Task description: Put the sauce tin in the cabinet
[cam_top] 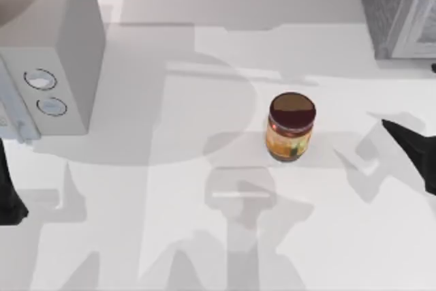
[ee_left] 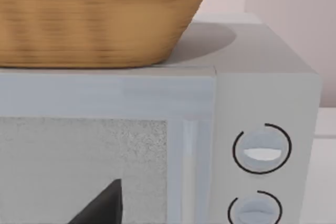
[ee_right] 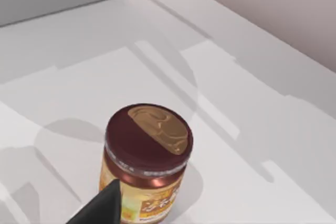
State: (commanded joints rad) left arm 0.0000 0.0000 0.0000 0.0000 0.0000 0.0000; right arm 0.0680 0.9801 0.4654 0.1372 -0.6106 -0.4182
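Now sauce tin [cam_top: 291, 127] standing upright mid-bench [cam_top: 170, 189]; right gripper [cam_top: 409, 144] hovering beside it, apart; cabinet [cam_top: 395, 5] sitting far right; left gripper [cam_top: 10, 195] idling left edge.

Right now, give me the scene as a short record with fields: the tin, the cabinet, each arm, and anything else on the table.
sauce tin: upright on the table, right of centre, nothing touching it
cabinet: far right corner, apart from the tin
right pincer: at the table's right edge, pointing toward the tin, short of it
left pincer: at the left edge, in front of the pale box
pale box with two dials: far left, wicker basket on top
task state: tin not yet grasped
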